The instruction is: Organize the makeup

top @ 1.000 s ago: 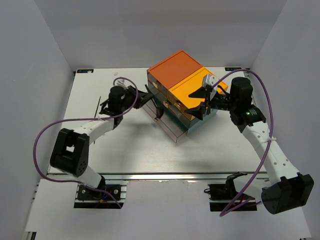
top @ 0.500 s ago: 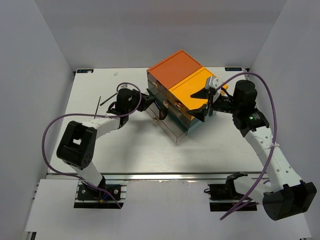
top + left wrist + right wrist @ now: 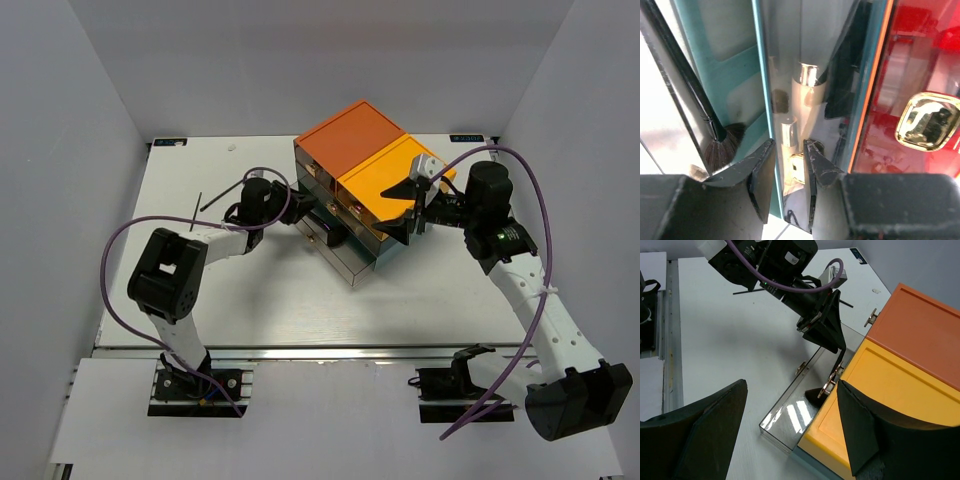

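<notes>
The left claw (image 3: pixel 789 146) stands partly open, with a narrow gap between its fingers, and grips nothing that I can see. The tube (image 3: pixel 801 102) lies just ahead of its tips, lengthwise in the clear drawer (image 3: pixel 790 415). A brush (image 3: pixel 722 147) sits to the claw's left; whether it shares that drawer I cannot tell.

To do this step well, I judge the claw should spread a little wider. It should then back straight out along the drawer without nudging the tube or catching the wall.

The left arm is folded at the elbow, its forearm reaching right and the claw nosed into the front of the box (image 3: pixel 375 160). The right claw (image 3: pixel 791 385) is wide open and empty. It hovers at the box's yellow corner, wrist turned toward the left arm.
</notes>
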{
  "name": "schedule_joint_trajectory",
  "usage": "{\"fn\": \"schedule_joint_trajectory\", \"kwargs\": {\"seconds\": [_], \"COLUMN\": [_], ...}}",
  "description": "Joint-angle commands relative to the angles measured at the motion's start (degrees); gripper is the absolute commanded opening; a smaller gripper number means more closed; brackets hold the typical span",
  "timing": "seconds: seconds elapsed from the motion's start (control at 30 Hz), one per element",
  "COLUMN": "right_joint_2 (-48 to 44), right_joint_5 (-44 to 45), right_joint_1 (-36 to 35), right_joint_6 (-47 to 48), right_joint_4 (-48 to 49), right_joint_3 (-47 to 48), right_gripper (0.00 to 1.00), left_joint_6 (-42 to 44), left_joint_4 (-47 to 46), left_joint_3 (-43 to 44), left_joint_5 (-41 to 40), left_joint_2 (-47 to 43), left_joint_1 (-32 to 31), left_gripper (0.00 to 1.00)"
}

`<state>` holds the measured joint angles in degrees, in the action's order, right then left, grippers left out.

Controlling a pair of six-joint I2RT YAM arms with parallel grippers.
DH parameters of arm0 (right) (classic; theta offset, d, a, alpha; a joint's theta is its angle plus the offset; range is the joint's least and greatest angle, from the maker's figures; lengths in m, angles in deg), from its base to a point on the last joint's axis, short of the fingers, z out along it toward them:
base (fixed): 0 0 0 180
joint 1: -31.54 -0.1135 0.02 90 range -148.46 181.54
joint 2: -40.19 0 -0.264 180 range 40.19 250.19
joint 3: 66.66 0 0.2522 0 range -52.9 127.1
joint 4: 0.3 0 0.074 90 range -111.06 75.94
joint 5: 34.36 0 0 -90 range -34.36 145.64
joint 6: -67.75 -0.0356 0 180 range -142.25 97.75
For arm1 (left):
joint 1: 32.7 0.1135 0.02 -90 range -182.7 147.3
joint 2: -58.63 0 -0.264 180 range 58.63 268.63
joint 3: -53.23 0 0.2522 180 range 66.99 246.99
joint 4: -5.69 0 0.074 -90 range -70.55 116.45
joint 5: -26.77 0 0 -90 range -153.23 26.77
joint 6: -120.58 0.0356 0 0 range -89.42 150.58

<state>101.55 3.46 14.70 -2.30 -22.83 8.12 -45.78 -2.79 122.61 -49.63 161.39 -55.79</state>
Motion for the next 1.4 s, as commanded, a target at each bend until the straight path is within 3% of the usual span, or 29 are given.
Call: {"fn": "schedule_joint_trajectory", "kwargs": {"seconds": [0.0,0.03,0.13,0.2,0.27,0.3,0.37,0.4,0.47,0.5,0.57,0.63,0.7,0.77,0.8,0.9,1.0,1.03,1.13,1.17,1.2,1.33,1.37], "right_joint_2": [-1.1,-1.1,-1.2,-1.4,-1.6,-1.7,-1.7,-1.7,-1.5,-1.3,-0.6,0.1,1.1,4.3,5.4,10.1,15.3,19.0,26.0,27.4,28.6,33.8,34.3], "right_joint_5": [0.2,0.2,0.2,0.2,0.2,0.2,0.2,0.0,-0.3,-0.5,-1.3,-1.2,-0.4,0.4,0.9,7.8,17.5,18.9,18.2,17.6,16.9,15.5,15.4], "right_joint_1": [0.4,0.5,0.5,0.5,0.5,0.5,0.6,0.5,0.5,0.5,0.5,0.5,0.3,-0.8,-1.5,-8.0,-19.3,-23.5,-26.6,-26.8,-26.8,-26.8,-26.8], "right_joint_6": [-0.3,-0.2,0.1,0.1,0.1,0.0,0.0,-0.2,-1.0,-1.7,-2.8,-3.2,-3.0,-1.5,-1.1,5.0,8.5,9.1,9.2,8.8,8.3,7.3,6.8], "right_joint_4": [2.0,2.0,2.0,2.2,2.6,2.7,3.1,3.3,3.9,5.1,5.9,6.1,3.0,-1.0,-3.0,-10.7,-15.6,-17.6,-19.5,-19.7,-19.5,-18.7,-18.6], "right_joint_3": [-0.4,-0.4,-1.0,-1.4,-1.6,-1.7,-1.9,-2.1,-2.7,-2.8,-2.7,-2.2,-0.4,3.7,5.2,11.6,17.1,18.9,26.1,27.7,29.3,35.0,35.6], "right_gripper": [0.77,0.77,0.78,0.77,0.77,0.78,0.78,0.78,0.78,0.78,0.78,0.78,0.78,0.78,0.78,0.77,0.77,0.77,0.76,0.76,0.76,0.76,0.76], "left_joint_6": [1.1,2.2,8.0,17.1,27.3,39.3,49.7,57.6,63.7,67.7,70.7,72.7,73.7,74.1,74.6,74.8,74.3,74.3,74.4,74.5,74.6,74.1,74.1], "left_joint_4": [-1.1,0.1,8.1,17.9,34.0,40.2,57.1,61.5,69.1,70.3,71.5,71.9,72.1,71.6,71.4,70.7,69.4,68.5,66.0,65.1,64.2,59.3,58.9], "left_joint_3": [2.1,2.8,3.4,4.7,9.5,11.9,17.2,21.3,23.4,23.3,22.3,20.7,19.5,18.8,18.3,17.1,14.9,13.3,10.7,9.4,8.9,7.9,8.2], "left_joint_5": [0.7,0.5,-1.0,-1.3,-3.1,-4.8,-11.7,-22.0,-30.4,-36.8,-40.5,-42.1,-40.4,-38.5,-37.7,-34.9,-32.8,-31.8,-27.9,-26.2,-22.3,-15.1,-14.3], "left_joint_2": [-3.8,-4.8,-9.2,-11.1,-12.1,-11.7,-9.1,-7.9,-4.8,-3.9,-1.9,-0.7,0.1,-0.4,-1.4,-2.9,-5.8,-7.0,-8.0,-7.8,-7.4,-4.6,-3.2], "left_joint_1": [0.3,0.8,4.1,8.9,14.1,15.8,18.1,18.3,18.5,18.6,18.8,19.3,19.8,21.2,21.8,23.0,26.0,26.5,27.3,27.5,27.6,29.0,29.2], "left_gripper": [0.39,0.36,0.03,0.0,0.0,0.05,0.21,0.38,0.5,0.55,0.64,0.72,0.73,0.98,0.98,0.98,0.98,0.98,0.93,0.9,0.8,0.53,0.51]}}
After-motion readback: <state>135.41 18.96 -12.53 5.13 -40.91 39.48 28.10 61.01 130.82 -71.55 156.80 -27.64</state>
